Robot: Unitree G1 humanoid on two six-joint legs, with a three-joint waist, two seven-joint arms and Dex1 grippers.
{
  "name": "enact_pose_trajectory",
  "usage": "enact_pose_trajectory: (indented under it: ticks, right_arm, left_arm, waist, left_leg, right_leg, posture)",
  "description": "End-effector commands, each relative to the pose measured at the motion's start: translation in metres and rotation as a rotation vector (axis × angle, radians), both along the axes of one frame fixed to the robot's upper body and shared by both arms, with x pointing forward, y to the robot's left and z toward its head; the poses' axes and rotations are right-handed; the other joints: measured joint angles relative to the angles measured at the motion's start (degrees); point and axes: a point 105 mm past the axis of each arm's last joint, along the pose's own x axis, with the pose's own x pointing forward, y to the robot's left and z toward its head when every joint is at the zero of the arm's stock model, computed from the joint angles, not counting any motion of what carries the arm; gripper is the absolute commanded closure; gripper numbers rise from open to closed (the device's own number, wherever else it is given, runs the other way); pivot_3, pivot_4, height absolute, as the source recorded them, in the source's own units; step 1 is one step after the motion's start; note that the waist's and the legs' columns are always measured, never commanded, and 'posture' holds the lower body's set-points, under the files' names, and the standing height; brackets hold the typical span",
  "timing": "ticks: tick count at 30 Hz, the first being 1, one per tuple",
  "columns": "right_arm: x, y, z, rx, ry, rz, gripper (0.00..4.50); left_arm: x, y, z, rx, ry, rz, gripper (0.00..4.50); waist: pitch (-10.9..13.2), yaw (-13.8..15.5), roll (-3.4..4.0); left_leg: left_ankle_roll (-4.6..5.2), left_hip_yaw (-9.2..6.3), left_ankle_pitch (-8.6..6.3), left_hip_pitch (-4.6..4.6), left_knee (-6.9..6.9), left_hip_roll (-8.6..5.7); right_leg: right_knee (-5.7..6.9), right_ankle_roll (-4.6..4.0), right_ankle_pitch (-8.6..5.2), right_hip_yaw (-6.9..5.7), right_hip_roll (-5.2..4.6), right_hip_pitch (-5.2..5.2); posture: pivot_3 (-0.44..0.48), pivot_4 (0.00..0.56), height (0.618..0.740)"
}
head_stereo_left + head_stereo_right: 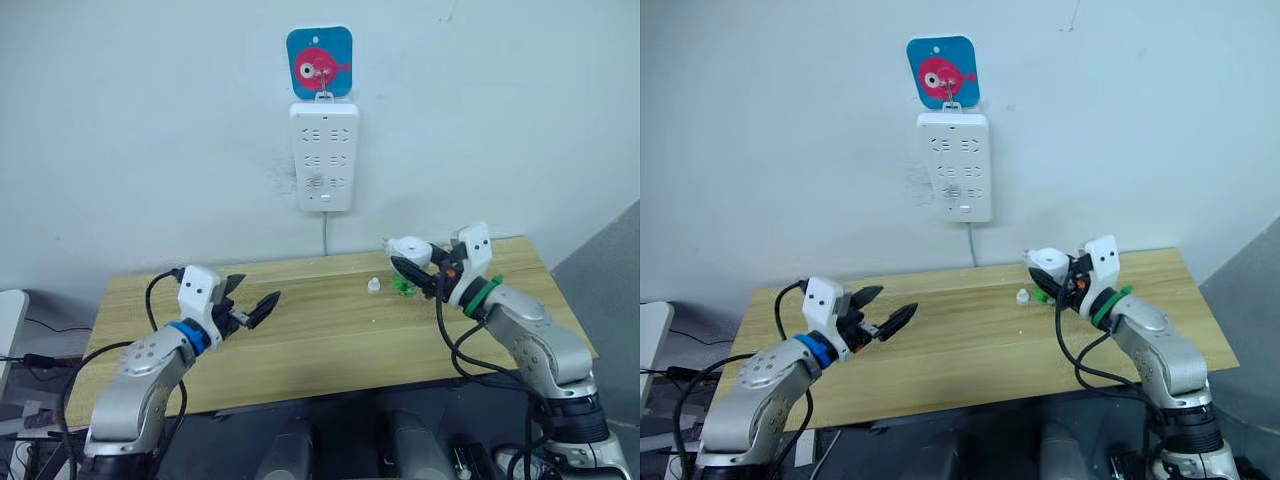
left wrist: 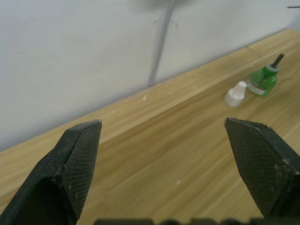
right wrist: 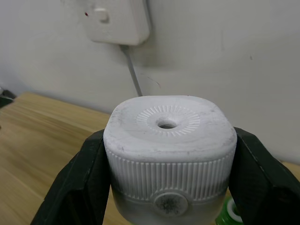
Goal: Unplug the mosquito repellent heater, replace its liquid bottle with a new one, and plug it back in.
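My right gripper (image 1: 412, 262) is shut on the white mosquito repellent heater (image 3: 168, 154), holding it above the right rear of the wooden table (image 1: 300, 345); its vent hole faces the wrist camera. Just below it, a small green bottle (image 2: 262, 78) with a bare dark wick stands on the table, and a loose white cap (image 2: 235, 94) sits beside it. I cannot tell whether this is the old liquid bottle or the new one. The heater's underside is hidden. My left gripper (image 1: 250, 305) hovers open and empty over the table's left side.
A tall white power strip (image 1: 324, 155) hangs on the wall under a blue fish-print hook (image 1: 319, 62); its cable (image 1: 324, 235) drops behind the table. The table's front edge runs close to both arms.
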Motion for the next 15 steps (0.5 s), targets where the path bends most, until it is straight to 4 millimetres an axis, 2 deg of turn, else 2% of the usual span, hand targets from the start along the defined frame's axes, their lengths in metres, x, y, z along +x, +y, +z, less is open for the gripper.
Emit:
enact_pose_trajectory:
  ticks: [1, 4, 8, 15]
  right_arm:
    - [0.004, -0.016, 0.017, -0.028, -0.107, -0.045, 1.53]
    - [0.004, -0.017, 0.016, -0.016, -0.104, -0.036, 1.53]
    - [0.005, -0.022, 0.010, -0.069, -0.117, -0.072, 1.53]
    - [0.003, -0.021, 0.015, -0.053, -0.139, -0.079, 1.53]
  left_arm:
    - [-0.002, 0.008, 0.010, 0.088, -0.080, 0.048, 0.00]
    - [-0.003, 0.006, 0.004, 0.073, -0.057, 0.016, 0.00]
    - [-0.003, 0.001, 0.013, -0.005, -0.068, -0.047, 0.00]
    - [0.001, 0.003, 0.024, -0.040, -0.112, -0.052, 0.00]
  waist:
    - [0.0, 0.2, 0.01]
    - [0.0, 0.6, 0.00]
    - [0.0, 0.7, -0.01]
    - [0.0, 0.7, 0.00]
  left_leg:
    - [0.00, 0.01, 0.00, 0.00, 0.00, 0.00]
    - [-0.01, 0.03, 0.00, -0.01, -0.01, 0.01]
    - [-0.01, 0.03, 0.00, -0.01, 0.00, 0.01]
    - [-0.01, 0.05, 0.00, 0.00, 0.00, 0.04]
  right_leg:
    - [-0.01, 0.00, 0.00, 0.01, 0.00, 0.00]
    - [-0.02, 0.00, 0.00, 0.02, -0.01, -0.02]
    - [-0.03, 0.00, 0.00, 0.02, -0.03, -0.01]
    - [-0.03, 0.00, 0.00, 0.04, -0.04, -0.02]
  posture:
    - [0.081, 0.160, 0.740]
    - [0.078, 0.158, 0.740]
    - [0.070, 0.159, 0.740]
    - [0.060, 0.162, 0.740]
